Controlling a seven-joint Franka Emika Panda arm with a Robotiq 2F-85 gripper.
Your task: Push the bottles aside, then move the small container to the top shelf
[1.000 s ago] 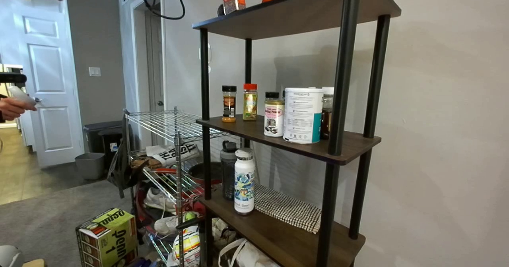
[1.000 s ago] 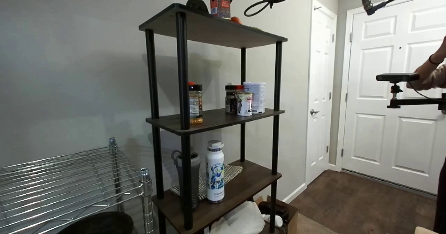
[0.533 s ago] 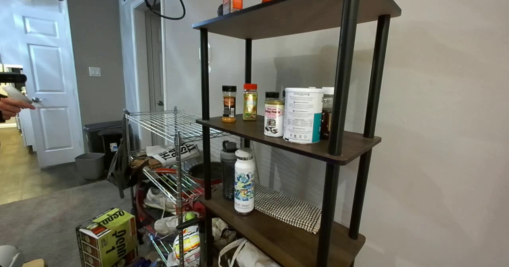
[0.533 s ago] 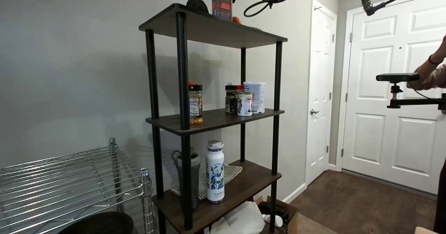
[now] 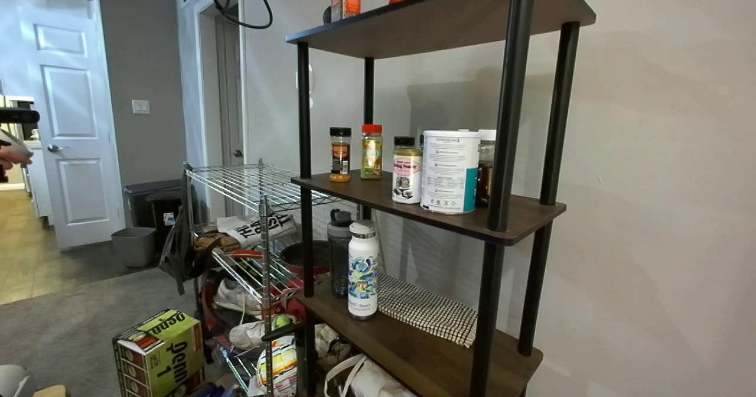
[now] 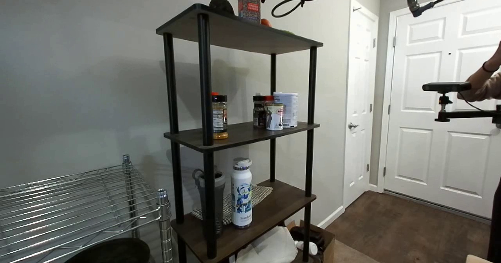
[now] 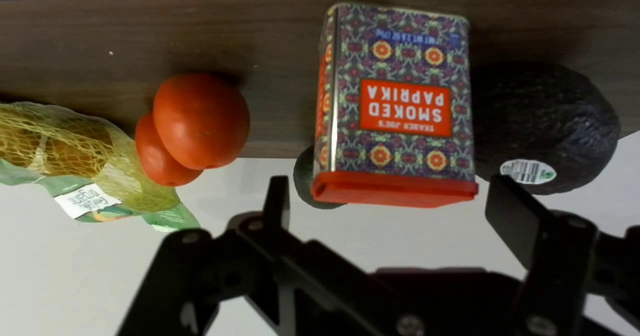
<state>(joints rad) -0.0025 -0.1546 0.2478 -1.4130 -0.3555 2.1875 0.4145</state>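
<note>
Clearly, nearest the wrist camera is the black gripper [image 7: 391, 196], its jaws spread wide and standing off the small container [image 7: 397, 96] on both sides; it is blurred and runs off the frame, and both exterior views crop most of it away. Just beyond, the small container stands upright on the top shelf [image 7: 85, 31]: a boxy tin lettered smoked paprika, densely patterned, red-lidded, on brown grained wood. A dark rounded thing [image 7: 304, 181] behind it is mostly hidden and hard to name. In both exterior views the tin has a pebbly-skinned avocado [image 7: 545, 111] on its left and smooth round tomatoes [image 7: 205, 121] on its right. Past these, a yellow mesh bag [image 7: 60, 141] is cut off by the wrist view's edge.

On the board below [image 5: 378, 191], an amber-brown bottle [image 5: 340, 156] with a dark cap stands upright at left; a darker bottle [image 6: 258, 112], also dark-capped, stands well to its right, its label too small to read. A white canister [image 5: 449, 172] and a smooth black post [image 5: 514, 107] leave only a strip of another bottle [image 5: 485, 172] in sight. Farther off in an exterior view come a shiny metal wire rack [image 5: 264, 208] at left and, beyond it, a panelled white door [image 5: 74, 107].
</note>
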